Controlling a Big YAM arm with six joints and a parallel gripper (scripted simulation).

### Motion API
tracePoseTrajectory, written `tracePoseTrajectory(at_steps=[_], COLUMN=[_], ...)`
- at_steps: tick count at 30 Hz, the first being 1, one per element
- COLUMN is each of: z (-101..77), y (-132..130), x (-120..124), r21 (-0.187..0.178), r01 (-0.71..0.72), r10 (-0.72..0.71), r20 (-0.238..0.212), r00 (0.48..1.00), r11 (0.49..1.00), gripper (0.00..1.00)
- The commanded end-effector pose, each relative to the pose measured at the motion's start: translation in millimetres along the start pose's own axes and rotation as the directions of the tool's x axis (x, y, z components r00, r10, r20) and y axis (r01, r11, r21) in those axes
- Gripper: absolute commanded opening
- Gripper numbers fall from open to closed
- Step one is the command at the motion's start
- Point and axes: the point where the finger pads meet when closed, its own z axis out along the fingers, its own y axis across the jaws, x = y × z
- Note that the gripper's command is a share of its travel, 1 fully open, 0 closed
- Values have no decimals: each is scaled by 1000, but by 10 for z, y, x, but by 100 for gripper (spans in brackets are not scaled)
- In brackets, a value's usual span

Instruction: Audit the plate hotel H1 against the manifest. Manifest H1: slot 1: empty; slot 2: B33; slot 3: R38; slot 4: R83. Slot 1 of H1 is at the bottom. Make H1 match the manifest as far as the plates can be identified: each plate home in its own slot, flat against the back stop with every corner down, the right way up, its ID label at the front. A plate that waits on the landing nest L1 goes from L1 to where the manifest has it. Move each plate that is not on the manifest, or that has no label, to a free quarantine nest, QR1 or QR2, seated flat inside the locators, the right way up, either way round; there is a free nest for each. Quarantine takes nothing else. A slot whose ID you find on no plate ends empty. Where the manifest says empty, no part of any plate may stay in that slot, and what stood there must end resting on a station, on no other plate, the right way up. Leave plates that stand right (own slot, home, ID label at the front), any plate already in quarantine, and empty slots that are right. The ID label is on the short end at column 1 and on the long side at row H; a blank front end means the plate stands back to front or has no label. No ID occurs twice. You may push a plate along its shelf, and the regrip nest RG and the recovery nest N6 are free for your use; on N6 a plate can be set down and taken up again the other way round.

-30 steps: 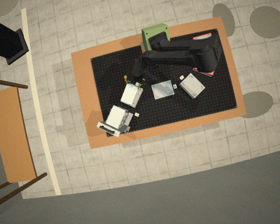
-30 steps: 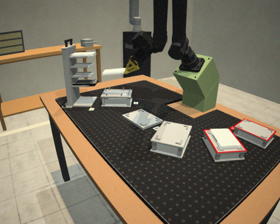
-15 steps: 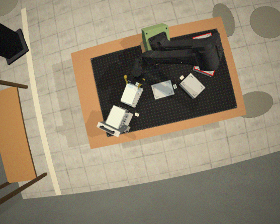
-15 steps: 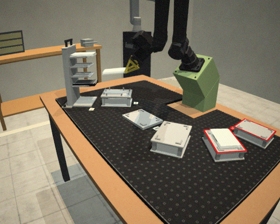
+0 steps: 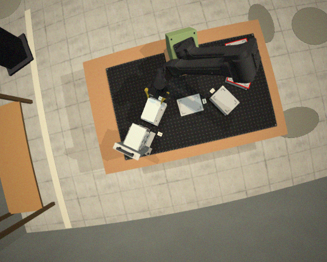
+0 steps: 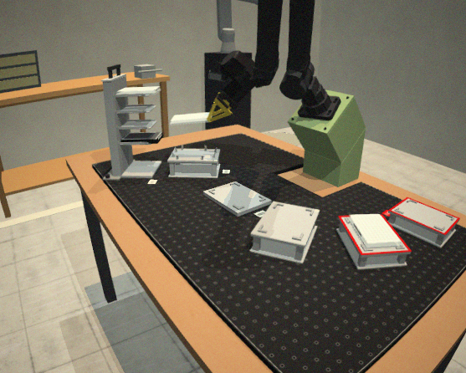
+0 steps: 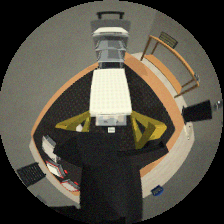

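My gripper (image 6: 218, 110) is shut on the short end of a white plate (image 6: 189, 118) and holds it level in the air, above the grey landing nest (image 6: 193, 162). In the top view the gripper (image 5: 157, 95) and plate (image 5: 153, 110) lie a short way from the front of the plate hotel (image 5: 135, 141). In the wrist view the plate (image 7: 110, 92) points at the hotel (image 7: 110, 40), with a small label on the mat below its near end between the yellow fingers. The hotel (image 6: 126, 121) has a white plate on its top shelf (image 6: 138, 89). Its bottom shelf (image 6: 140, 135) looks dark.
A flat grey nest (image 6: 237, 197) and a raised grey nest (image 6: 285, 230) stand mid-mat. Two red-edged nests stand at the right: one (image 6: 373, 238) holds a white plate, the other (image 6: 423, 219) is bare. The green arm base (image 6: 331, 142) is behind.
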Motion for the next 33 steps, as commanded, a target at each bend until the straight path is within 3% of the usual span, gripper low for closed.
tracePoseTrajectory(at_steps=[1, 8, 9, 13, 33], z=[19, 20, 48, 108, 238], y=[-22, -22, -46, -16, -6], x=[-125, -123, -211, -166, -307], r21=[4, 4, 9, -3, -4], r01=[23, 23, 43, 18, 11], r10=[-23, -23, -43, -18, -11], r20=[25, 25, 38, 13, 18], r00=[999, 999, 998, 1000, 1000], r11=[1000, 1000, 999, 1000, 1000], gripper=[86, 86, 86, 86, 86])
